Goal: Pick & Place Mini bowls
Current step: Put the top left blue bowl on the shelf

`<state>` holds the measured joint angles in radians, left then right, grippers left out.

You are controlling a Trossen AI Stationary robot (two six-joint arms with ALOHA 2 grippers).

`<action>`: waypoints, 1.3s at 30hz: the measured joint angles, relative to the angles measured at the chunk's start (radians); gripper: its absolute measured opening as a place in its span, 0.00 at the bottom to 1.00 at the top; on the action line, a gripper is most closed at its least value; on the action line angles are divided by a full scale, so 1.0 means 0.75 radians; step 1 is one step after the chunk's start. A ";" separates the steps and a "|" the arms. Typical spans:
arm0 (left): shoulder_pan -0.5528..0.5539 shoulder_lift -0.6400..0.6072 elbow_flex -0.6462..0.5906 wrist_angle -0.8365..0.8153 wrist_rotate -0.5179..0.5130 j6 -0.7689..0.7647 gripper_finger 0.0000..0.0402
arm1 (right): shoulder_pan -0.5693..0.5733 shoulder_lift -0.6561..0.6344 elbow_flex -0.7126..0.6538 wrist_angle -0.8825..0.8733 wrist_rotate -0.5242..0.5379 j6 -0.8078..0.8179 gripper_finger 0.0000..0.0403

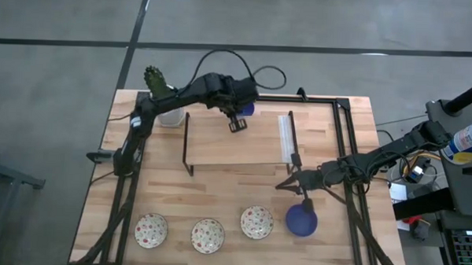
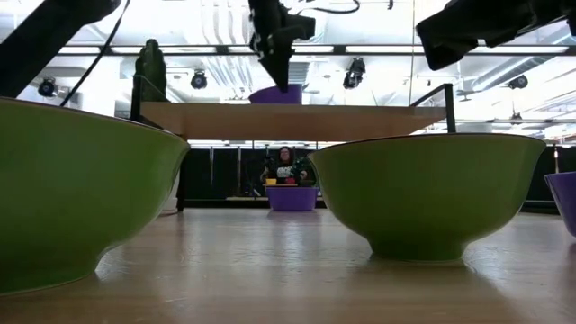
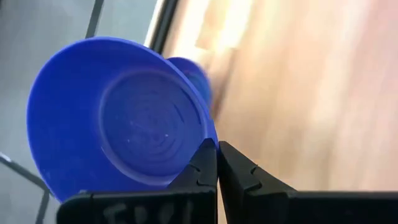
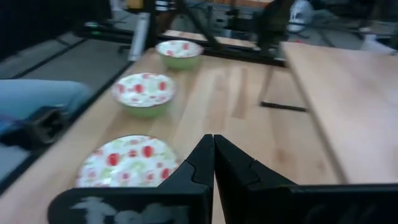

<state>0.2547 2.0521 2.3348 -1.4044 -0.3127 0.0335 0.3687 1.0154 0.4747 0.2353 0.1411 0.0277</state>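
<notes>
My left gripper (image 1: 236, 122) hangs over the far part of the raised wooden shelf (image 1: 235, 144), shut on a deep blue mini bowl (image 3: 124, 118). A second blue shape (image 3: 191, 76) shows blurred behind that bowl. Another blue bowl (image 1: 301, 220) rests on its base on the table at the near right. Three speckled bowls (image 1: 151, 229) (image 1: 207, 235) (image 1: 256, 221), green outside, stand in a row along the near edge. My right gripper (image 1: 283, 185) is shut and holds nothing; it hovers above the table, just beyond the rightmost speckled bowl. My left gripper pinches the blue bowl's rim (image 3: 207, 142) between its two fingers, one inside the bowl and one outside. The fingers slant down from above. In the low view the bowl (image 2: 277, 94) hangs at the fingertips right at the shelf's top; whether it touches the shelf I cannot tell.
A white pot with a green cactus (image 1: 162, 98) stands at the table's far left corner. Black frame rails (image 1: 342, 144) run along the table's sides and far edge. One more blue bowl (image 2: 291, 198) shows in the low view under the shelf.
</notes>
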 joint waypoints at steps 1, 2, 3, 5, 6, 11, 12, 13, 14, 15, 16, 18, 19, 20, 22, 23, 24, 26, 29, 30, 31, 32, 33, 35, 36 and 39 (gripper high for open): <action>-0.019 0.000 -0.001 0.000 0.000 0.008 0.00 | 0.001 0.000 0.000 0.000 -0.039 0.005 0.02; -0.039 0.000 -0.001 0.000 0.000 0.018 0.00 | 0.001 0.000 0.000 0.002 -0.073 0.021 0.02; -0.059 0.000 -0.001 0.001 0.000 0.024 0.00 | 0.001 -0.001 0.000 0.005 -0.098 0.041 0.02; -0.098 0.000 -0.001 0.001 0.000 0.030 0.00 | 0.001 -0.009 0.000 0.001 -0.123 0.076 0.02; -0.117 0.000 -0.001 0.001 0.000 0.030 0.00 | 0.001 -0.011 0.000 0.003 -0.124 0.089 0.02; -0.200 -0.001 0.002 -0.094 0.008 -0.017 0.00 | 0.001 -0.014 0.000 0.001 -0.126 0.103 0.02; -0.217 -0.001 0.002 -0.117 0.010 -0.048 0.00 | 0.001 -0.014 0.000 0.001 -0.126 0.099 0.02; -0.234 -0.001 0.002 -0.152 0.011 -0.076 0.00 | 0.001 -0.013 0.000 0.000 -0.126 0.096 0.02; -0.252 -0.001 0.001 -0.192 0.010 -0.097 0.00 | 0.001 -0.013 0.000 0.000 -0.126 0.095 0.02; -0.272 -0.001 0.001 -0.223 0.010 -0.115 0.00 | 0.001 -0.013 0.000 0.001 -0.126 0.095 0.02; -0.296 -0.001 0.001 -0.232 0.011 -0.133 0.00 | 0.001 -0.014 0.000 0.001 -0.126 0.094 0.02; -0.337 -0.009 0.000 -0.218 0.023 -0.174 0.00 | 0.001 -0.013 0.000 0.000 -0.128 0.093 0.02; -0.357 -0.013 -0.002 -0.221 0.045 -0.184 0.00 | 0.001 -0.013 0.000 0.000 -0.128 0.093 0.02; -0.375 -0.016 -0.002 -0.223 0.062 -0.189 0.00 | 0.001 -0.013 0.000 0.000 -0.128 0.092 0.02; -0.407 -0.027 -0.002 -0.223 0.067 -0.236 0.00 | 0.001 -0.013 0.000 0.000 -0.128 0.089 0.02; -0.419 -0.030 -0.002 -0.223 0.067 -0.269 0.00 | 0.001 -0.013 0.000 0.000 -0.128 0.089 0.02; -0.433 -0.031 -0.002 -0.223 0.068 -0.296 0.00 | 0.001 -0.013 0.000 0.001 -0.128 0.090 0.02; -0.459 -0.032 -0.002 -0.223 0.076 -0.348 0.00 | 0.001 -0.013 0.000 0.000 -0.129 0.089 0.02; -0.506 -0.032 -0.002 -0.222 0.115 -0.432 0.00 | 0.001 -0.013 0.000 0.000 -0.128 0.089 0.02; -0.526 -0.032 -0.007 -0.221 0.115 -0.450 0.00 | 0.001 -0.013 0.000 0.000 -0.128 0.089 0.02; -0.545 -0.034 -0.020 -0.221 0.113 -0.456 0.00 | 0.001 -0.013 0.000 0.000 -0.128 0.089 0.02; -0.562 -0.036 -0.039 -0.222 0.111 -0.462 0.00 | 0.001 -0.013 0.000 0.000 -0.128 0.089 0.02; -0.579 -0.041 -0.062 -0.223 0.104 -0.481 0.00 | 0.001 -0.011 0.000 0.001 -0.128 0.090 0.02; -0.610 -0.052 -0.117 -0.222 0.102 -0.517 0.00 | 0.001 -0.007 0.000 0.000 -0.128 0.089 0.02; -0.622 -0.061 -0.143 -0.222 0.089 -0.529 0.00 | 0.001 -0.004 0.000 0.000 -0.128 0.089 0.02; -0.651 -0.118 -0.229 -0.223 0.010 -0.570 0.00 | 0.001 0.006 0.000 0.000 -0.128 0.077 0.02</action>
<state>-0.2332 1.9633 2.1629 -1.5718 -0.3052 -0.3941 0.3691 1.0202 0.4747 0.2354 0.0449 0.0857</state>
